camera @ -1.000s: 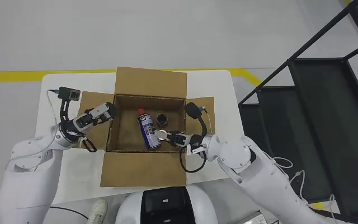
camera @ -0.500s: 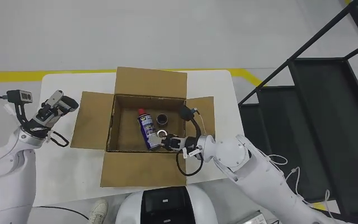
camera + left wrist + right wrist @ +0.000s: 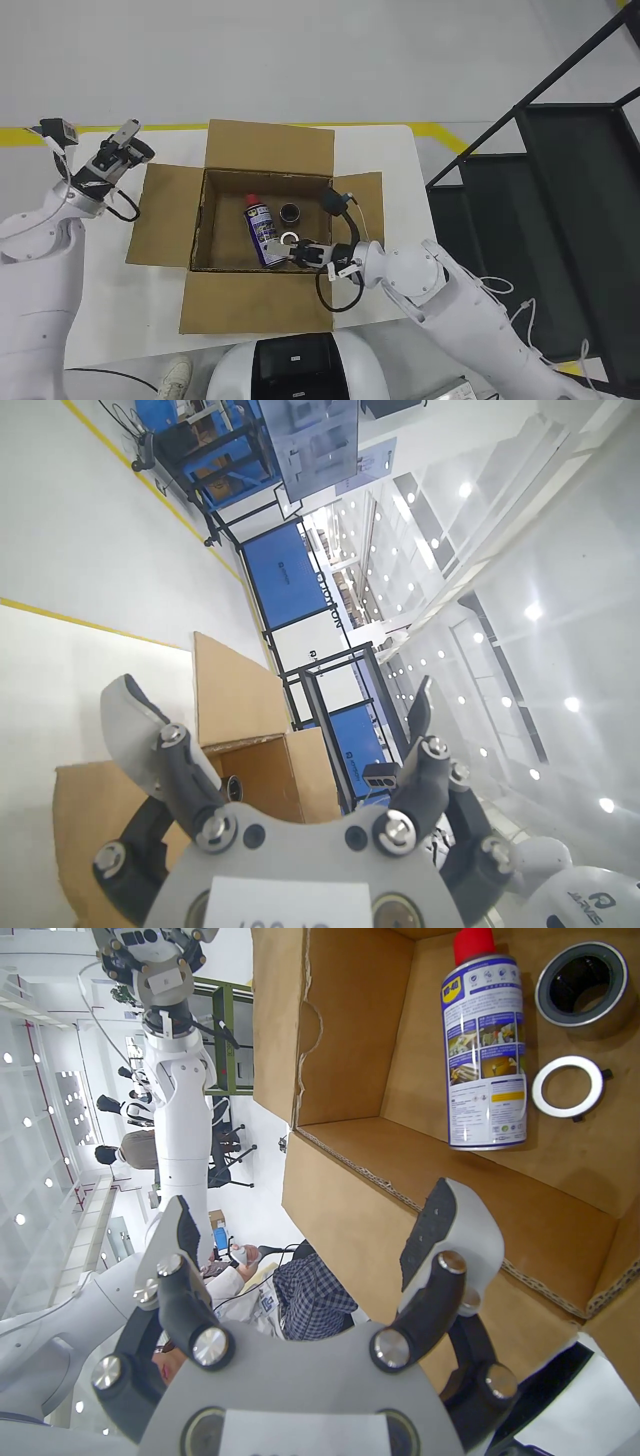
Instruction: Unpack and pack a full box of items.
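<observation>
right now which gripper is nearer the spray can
Right. The right gripper is over the box, beside the spray can; the left gripper is outside, beyond the left flap.

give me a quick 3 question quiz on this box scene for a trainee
1. True or false: the spray can stands upright in the box.
2. How many items lie in the box? A two, B three, C five.
3. Fill in: the right gripper is ____ (open or shut).
Key: 1 false, it lies on its side. 2 B: spray can, dark sleeve, flat ring. 3 open.
</observation>
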Robot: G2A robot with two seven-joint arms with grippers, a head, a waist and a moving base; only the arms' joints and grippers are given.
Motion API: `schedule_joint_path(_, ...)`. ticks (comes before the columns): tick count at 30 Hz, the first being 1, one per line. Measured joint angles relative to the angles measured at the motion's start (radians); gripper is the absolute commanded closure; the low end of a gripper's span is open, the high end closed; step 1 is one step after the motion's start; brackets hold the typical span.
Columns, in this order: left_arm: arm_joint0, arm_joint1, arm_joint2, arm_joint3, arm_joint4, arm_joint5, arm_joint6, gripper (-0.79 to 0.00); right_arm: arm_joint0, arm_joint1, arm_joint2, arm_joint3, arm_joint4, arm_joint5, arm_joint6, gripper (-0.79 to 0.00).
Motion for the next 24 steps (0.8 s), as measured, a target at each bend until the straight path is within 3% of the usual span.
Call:
schedule_joint_path(7,-0.147,-0.019,0.104,0.138,0.097,0.058,0.054,-0.785,-0.002,-0.001,0.002,0.006,0.005,-0.001,0.002,-0.785)
schedule_joint_path(14,-0.248,-0.035,0.183,0.250,0.142,0.094,0.008,-0.785,-0.006,-0.002,0.003,0.006,0.006,0.001,0.005,-0.785)
schedule_joint_path(24,-0.270,-0.023,0.196,0.285,0.170,0.117,-0.140,-0.785,-0.009,-0.002,0.005,0.002,0.000,0.003,0.015,-0.785)
